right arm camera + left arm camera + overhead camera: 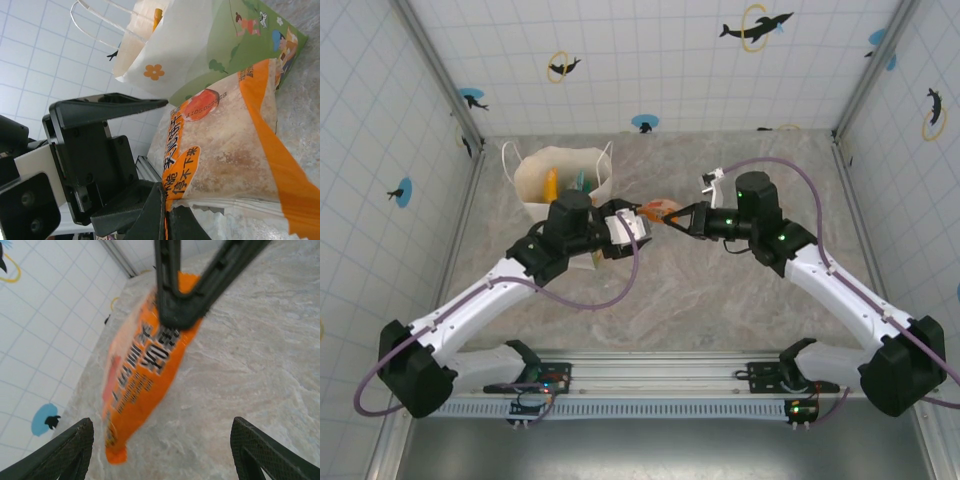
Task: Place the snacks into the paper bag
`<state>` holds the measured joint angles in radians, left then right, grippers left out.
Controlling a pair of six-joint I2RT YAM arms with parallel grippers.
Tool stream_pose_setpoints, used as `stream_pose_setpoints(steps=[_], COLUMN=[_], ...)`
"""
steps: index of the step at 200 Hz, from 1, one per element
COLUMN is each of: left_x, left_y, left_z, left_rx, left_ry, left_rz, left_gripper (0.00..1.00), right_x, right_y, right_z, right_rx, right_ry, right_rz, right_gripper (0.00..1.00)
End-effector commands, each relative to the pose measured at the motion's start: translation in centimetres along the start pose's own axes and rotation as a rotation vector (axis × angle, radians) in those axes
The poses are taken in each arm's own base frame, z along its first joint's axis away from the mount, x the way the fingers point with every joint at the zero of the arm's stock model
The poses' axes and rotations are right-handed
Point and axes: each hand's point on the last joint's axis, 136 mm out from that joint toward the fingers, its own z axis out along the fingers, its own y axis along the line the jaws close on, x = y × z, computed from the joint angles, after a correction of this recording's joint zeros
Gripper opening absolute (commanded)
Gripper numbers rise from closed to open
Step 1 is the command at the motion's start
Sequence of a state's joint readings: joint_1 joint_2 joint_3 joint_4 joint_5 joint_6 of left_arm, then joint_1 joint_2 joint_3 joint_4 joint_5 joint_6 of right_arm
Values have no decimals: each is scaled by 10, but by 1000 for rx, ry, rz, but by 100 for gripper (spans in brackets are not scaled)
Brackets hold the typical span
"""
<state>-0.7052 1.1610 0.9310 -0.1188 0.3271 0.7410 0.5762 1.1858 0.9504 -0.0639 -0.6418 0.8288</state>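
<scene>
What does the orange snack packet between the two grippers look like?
The orange snack packet is a flat, shiny, sealed pouch: orange with dark lettering, a pale speckled middle and a crimped edge. The right gripper pinches one end, holding it slanted over the marble table. The left gripper faces it, open. The paper bag stands just behind.

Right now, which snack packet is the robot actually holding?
The orange packet with dark lettering. It alone is pinched in the right gripper; the yellow packet stands inside the paper bag.
</scene>
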Motion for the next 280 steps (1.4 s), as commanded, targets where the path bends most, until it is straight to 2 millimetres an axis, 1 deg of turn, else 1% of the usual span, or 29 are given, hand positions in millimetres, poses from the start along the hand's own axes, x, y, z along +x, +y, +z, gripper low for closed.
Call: stream_pose_setpoints(steps=[1,13,14,16,23,63,93,118,142,198,219,234,243,252,257,266,280], left_x=[-18,-14,-20,-24,-25,-24,-22,-18,-16,-13,-11,-13,-15,-18,-20,-22,-22], left_y=[8,4,9,13,14,13,9,9,11,17,21,23,24,26,27,30,40], left_z=[6,11,9,8,10,23,28,32,34,34,33,31,30,28,27,25,20], left_rx=[-11,3,-6,-15,-14,8,25,22,17,-7,-24,-20,-16,-21,-25,-36,-72], left_ry=[-50,-38,-48,-56,-57,-49,-42,-24,-10,17,44,52,51,45,45,47,65], left_rz=[68,72,76,80,81,87,107,122,121,98,76,60,44,28,20,11,-15], left_gripper=[72,72,72,72,71,68,60,58,49,36,28,23,22,21,21,21,21], right_x=[3,4,5,4,6,7,7,8,9,6,1,-6,-9,-13,-15,-18,-25], right_y=[17,18,19,19,21,23,24,24,26,29,30,29,29,31,31,32,34], right_z=[-5,-3,-3,-3,-3,-3,-4,-3,-3,-5,-10,-14,-17,-20,-22,-27,-37], right_rx=[-57,-62,-63,-66,-70,-76,-76,-79,-83,-85,-73,-63,-60,-58,-57,-53,-32], right_ry=[10,18,19,19,26,32,32,35,39,25,-8,-39,-55,-70,-79,-92,-128], right_rz=[-18,-14,-14,-16,-16,-17,-17,-14,-16,-28,-53,-63,-68,-76,-82,-100,-148], right_gripper=[0,0,0,0,0,0,0,0,0,0,0,0,5,17,21,25,30])
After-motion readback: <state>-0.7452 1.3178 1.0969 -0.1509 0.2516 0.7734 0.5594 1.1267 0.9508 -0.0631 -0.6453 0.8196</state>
